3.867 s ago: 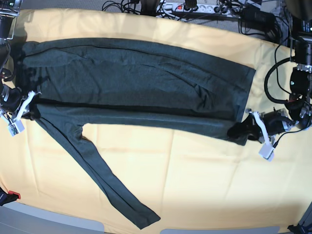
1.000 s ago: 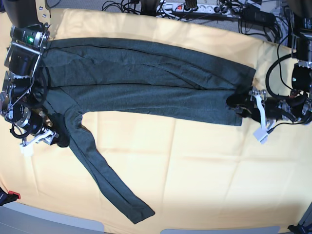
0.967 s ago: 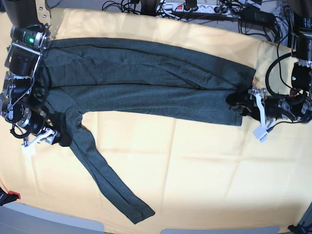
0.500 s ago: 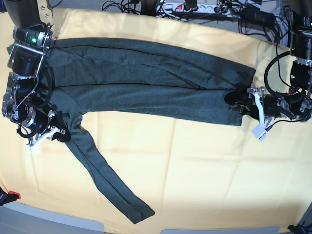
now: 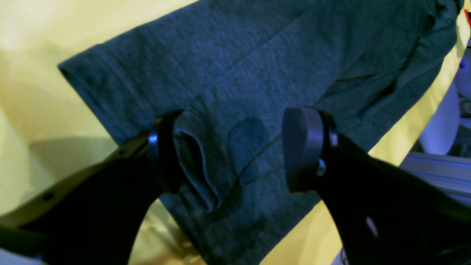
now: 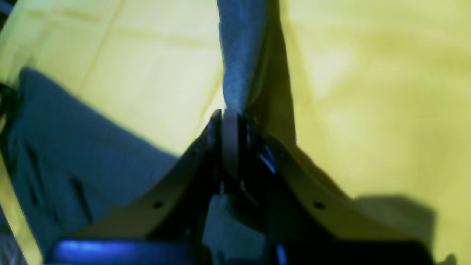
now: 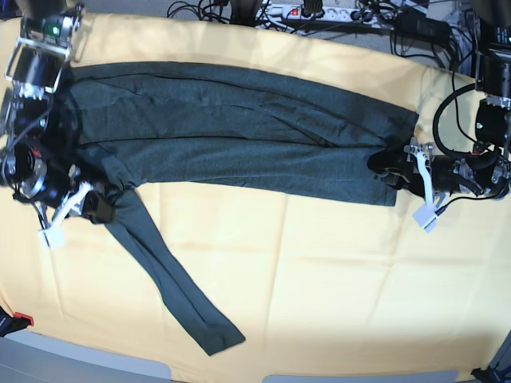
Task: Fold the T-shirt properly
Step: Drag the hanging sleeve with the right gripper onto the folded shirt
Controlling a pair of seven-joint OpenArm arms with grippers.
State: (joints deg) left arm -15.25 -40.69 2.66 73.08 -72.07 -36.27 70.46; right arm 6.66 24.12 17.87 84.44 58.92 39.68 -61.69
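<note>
T-shirt (image 7: 239, 140): one; right gripper (image 6: 230, 121) clamping sleeve, left gripper (image 5: 235, 147) spread wide.

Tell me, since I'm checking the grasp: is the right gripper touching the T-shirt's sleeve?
Touching. The right wrist view shows the right gripper with its jaws shut on a pinch of the T-shirt sleeve.

Backdrop as I see it: wide table under a creased yellow cloth cover (image 7: 335, 263); white power strip (image 7: 307, 12) and tangled black cables (image 7: 375, 16) along the far edge; grey floor strip (image 7: 72, 369) nearest me.
</note>
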